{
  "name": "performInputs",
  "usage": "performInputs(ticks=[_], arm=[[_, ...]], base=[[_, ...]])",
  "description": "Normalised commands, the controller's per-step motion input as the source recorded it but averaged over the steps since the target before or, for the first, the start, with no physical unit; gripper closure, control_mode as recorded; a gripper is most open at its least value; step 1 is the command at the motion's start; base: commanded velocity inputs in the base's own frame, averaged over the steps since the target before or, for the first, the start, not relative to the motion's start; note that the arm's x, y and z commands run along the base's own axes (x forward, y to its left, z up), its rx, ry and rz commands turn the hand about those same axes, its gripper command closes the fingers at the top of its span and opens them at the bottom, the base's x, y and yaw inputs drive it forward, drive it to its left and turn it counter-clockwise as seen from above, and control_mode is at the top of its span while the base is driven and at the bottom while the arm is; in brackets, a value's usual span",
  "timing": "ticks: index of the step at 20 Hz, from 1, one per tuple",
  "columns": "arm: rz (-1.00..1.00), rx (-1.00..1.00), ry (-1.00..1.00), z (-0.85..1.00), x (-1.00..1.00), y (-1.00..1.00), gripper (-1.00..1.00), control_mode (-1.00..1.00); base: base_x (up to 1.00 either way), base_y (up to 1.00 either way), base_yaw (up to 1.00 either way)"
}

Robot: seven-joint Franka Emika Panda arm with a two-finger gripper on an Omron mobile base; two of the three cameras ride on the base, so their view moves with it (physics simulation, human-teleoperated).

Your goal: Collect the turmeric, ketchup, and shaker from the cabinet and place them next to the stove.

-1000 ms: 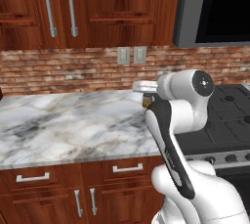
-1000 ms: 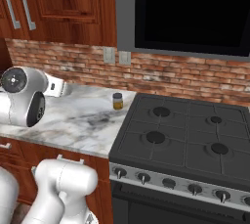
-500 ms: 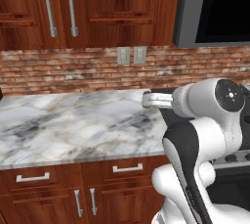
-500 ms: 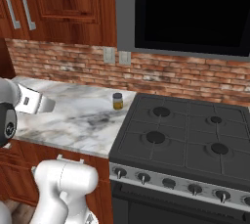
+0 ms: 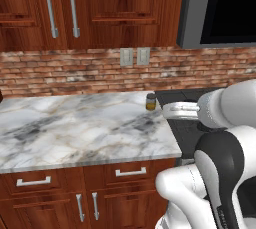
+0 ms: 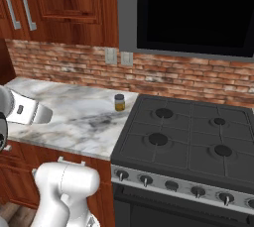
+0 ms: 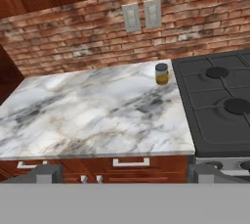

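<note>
The gripper (image 7: pixel 124 176) hung above the front edge of the marble counter (image 7: pixel 88 115), its two finger tips (image 7: pixel 46 173) spread wide apart with nothing between them. Ahead of it and a little to the right, at the far side of the counter, the turmeric (image 7: pixel 161 74) stood upright, just beside the stove (image 7: pixel 219 105) and near the brick wall (image 7: pixel 73 42). It was a small glass jar of yellow-brown powder with a dark lid, its long axis vertical. That jar seemed already placed. The ketchup and the shaker were probably the next things to fetch, so the coming move would likely turn away from this counter, toward the cabinet.
</note>
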Motion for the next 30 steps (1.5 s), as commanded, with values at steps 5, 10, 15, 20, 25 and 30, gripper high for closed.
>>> performInputs(ticks=[5, 10, 15, 20, 25, 30], arm=[[0.01, -0.01, 0.0, 0.0, 0.0, 0.02, -1.0, -1.0], [0.0, 0.0, 0.0, -0.03, -0.07, 0.0, -1.0, -1.0], [0.0, 0.0, -0.02, -0.08, -0.42, 0.02, -1.0, -1.0], [0.0, 0.0, 0.0, 0.0, 0.0, 0.0, -1.0, 1.0], [0.0, 0.0, 0.0, 0.0, 0.0, 0.0, -1.0, 1.0], [0.0, 0.0, 0.0, 0.0, 0.0, 0.0, -1.0, 1.0]], base=[[0.0, 0.0, 0.0], [0.0, 0.0, 0.0], [0.0, 0.0, 0.0], [-0.67, 0.35, 0.0], [-0.45, 0.68, -0.03], [-0.27, 0.95, -0.04]])
